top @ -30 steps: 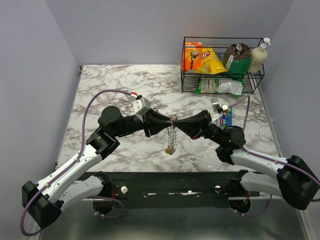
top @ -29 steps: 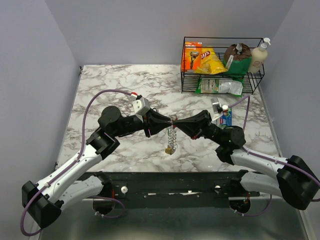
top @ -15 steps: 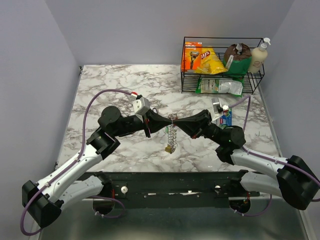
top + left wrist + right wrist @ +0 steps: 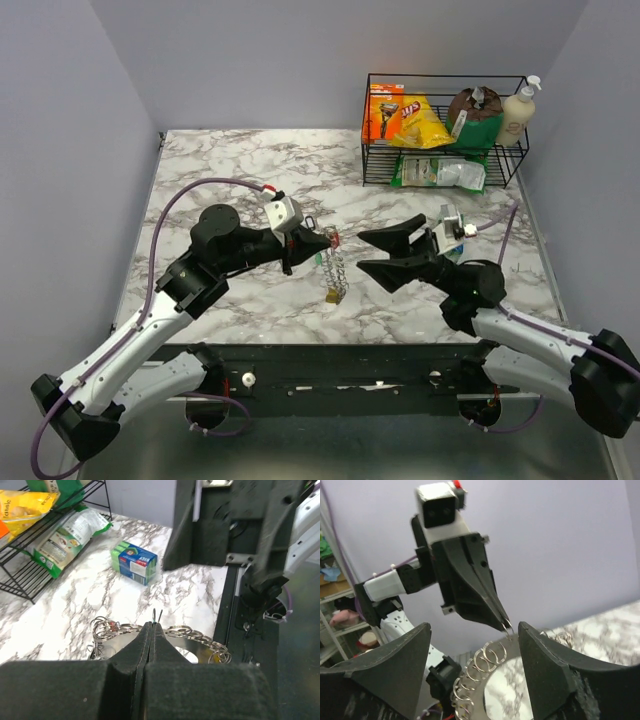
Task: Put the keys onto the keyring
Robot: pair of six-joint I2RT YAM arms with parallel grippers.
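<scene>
Reaching in from the near edge of the marble table [image 4: 230, 160], the two arms face each other over its middle. The left gripper [image 4: 322, 240] is clamped tight, its black fingertips pinching the wire at the top of the keyring [image 4: 338, 272]. The keyring is lifted off the marble and dangles below the pinch as a string of silvery loops, with a small yellow-gold piece [image 4: 335, 296] at its lower end. From the left wrist, the jaws sit pressed flat together with two thin wire ends poking up between them. The loops fan out to either side, partly hidden behind the fingers.

The right gripper [image 4: 360, 250] stands just beside the ring, jaws spread wide and holding nothing. Its wrist view shows its own fingers [image 4: 395, 670] apart, with the coils in the gap between them.

The keys [image 4: 111, 626] are hard to make out (a reddish bit among the loops from the left wrist, a speck of red at the pinch from above). How many there are, and whether they sit on the ring, I cannot tell.

Farther back, a blue-and-green box [image 4: 134, 562] lies on the marble, covered from above by the right arm. At the far right corner stands a black wire basket [image 4: 372, 130] holding a yellow crisp bag [image 4: 420, 122], an orange razor pack [image 4: 382, 110] and a pump bottle [image 4: 517, 112].
</scene>
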